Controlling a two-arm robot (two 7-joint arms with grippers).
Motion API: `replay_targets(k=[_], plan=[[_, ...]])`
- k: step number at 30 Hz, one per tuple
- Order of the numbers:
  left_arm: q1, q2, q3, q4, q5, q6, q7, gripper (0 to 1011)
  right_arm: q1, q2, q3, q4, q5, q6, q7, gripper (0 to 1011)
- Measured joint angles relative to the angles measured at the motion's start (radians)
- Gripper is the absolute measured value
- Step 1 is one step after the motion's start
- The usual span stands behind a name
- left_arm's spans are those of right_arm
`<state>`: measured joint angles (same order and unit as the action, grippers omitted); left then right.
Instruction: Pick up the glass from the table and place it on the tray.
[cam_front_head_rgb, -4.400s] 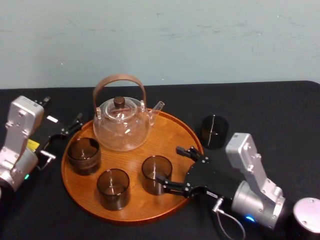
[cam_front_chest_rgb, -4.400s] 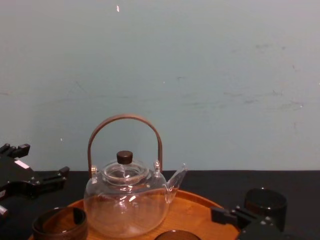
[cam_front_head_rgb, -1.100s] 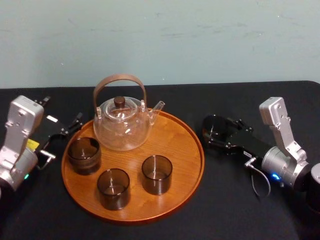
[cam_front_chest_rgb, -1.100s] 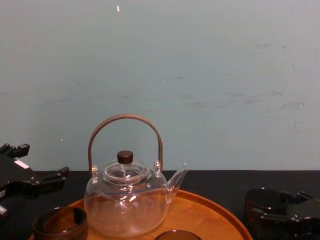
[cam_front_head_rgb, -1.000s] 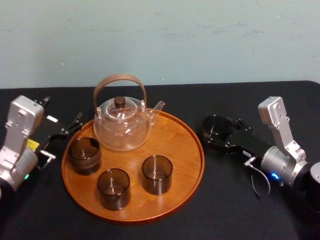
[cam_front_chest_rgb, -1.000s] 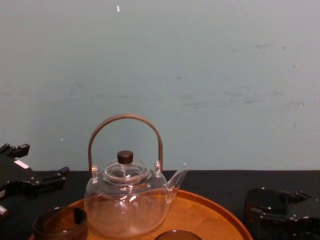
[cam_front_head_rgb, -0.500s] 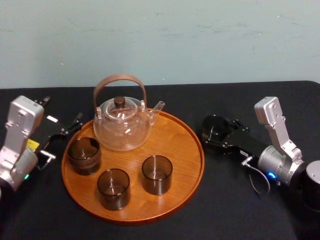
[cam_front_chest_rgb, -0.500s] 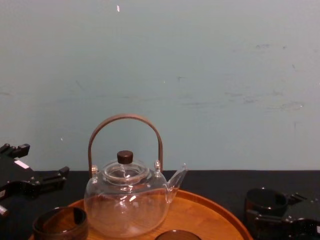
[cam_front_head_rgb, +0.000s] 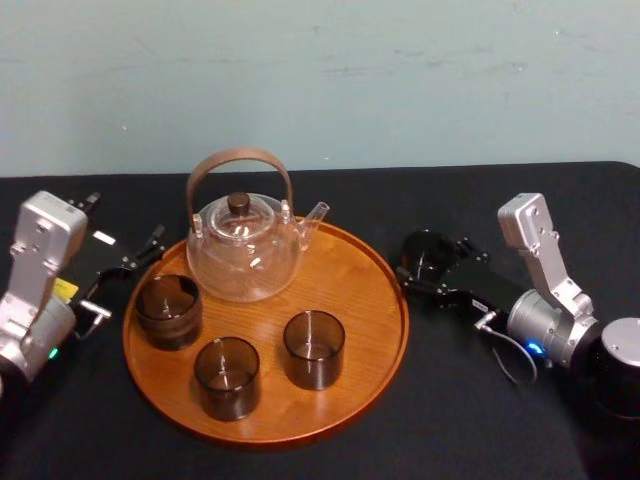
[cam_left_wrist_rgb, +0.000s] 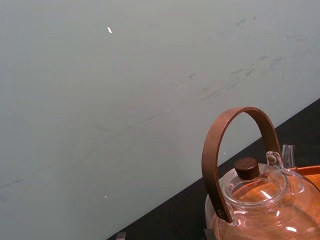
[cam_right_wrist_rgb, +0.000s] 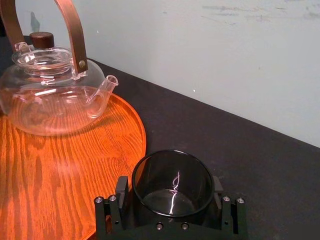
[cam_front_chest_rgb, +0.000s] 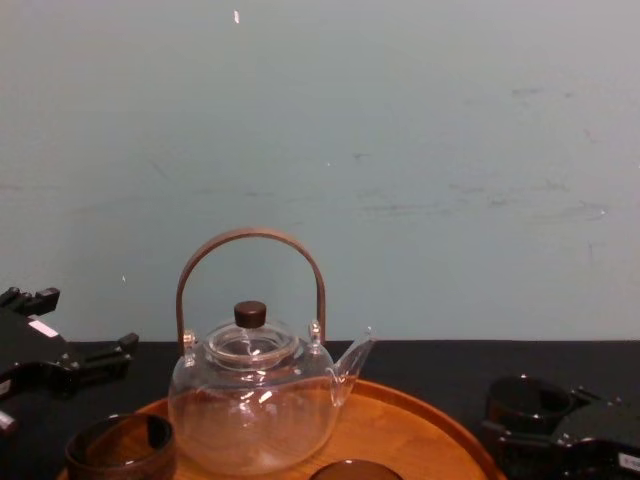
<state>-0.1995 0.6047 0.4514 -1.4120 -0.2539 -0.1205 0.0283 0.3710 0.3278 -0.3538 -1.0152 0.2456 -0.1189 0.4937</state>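
Right claw (cam_front_head_rgb: 425, 262) open around the glass (cam_right_wrist_rgb: 172, 182), one finger on each side of its wall. Glass upright, over the black worktop (cam_front_head_rgb: 450, 420), just beside the right rim of the tray (cam_front_head_rgb: 370, 290) and not on it; cannot tell if its base touches the cloth. On the tray: clear teapot (cam_front_head_rgb: 243, 250) at the back, three dark glasses (cam_front_head_rgb: 227, 375) in front. Left claw (cam_front_head_rgb: 125, 222) parked above the worktop left of the tray, fingers apart, holding nothing.
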Motion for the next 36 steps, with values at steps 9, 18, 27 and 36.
replay_targets(k=[9,18,27,36], plan=[[0.000,0.000,0.000,0.000,0.000,0.000,0.000,1001,-0.003,0.003,0.002,-0.005,0.002,0.001,-0.001,905],[0.000,0.000,0.000,0.000,0.000,0.000,0.000,1001,-0.004,0.003,0.002,-0.006,0.003,0.002,-0.001,905],[0.000,0.000,0.000,0.000,0.000,0.000,0.000,1001,-0.004,0.003,0.002,-0.006,0.004,0.002,-0.001,905],[0.000,0.000,0.000,0.000,0.000,0.000,0.000,1001,-0.004,0.003,0.002,-0.006,0.004,0.002,-0.001,906]])
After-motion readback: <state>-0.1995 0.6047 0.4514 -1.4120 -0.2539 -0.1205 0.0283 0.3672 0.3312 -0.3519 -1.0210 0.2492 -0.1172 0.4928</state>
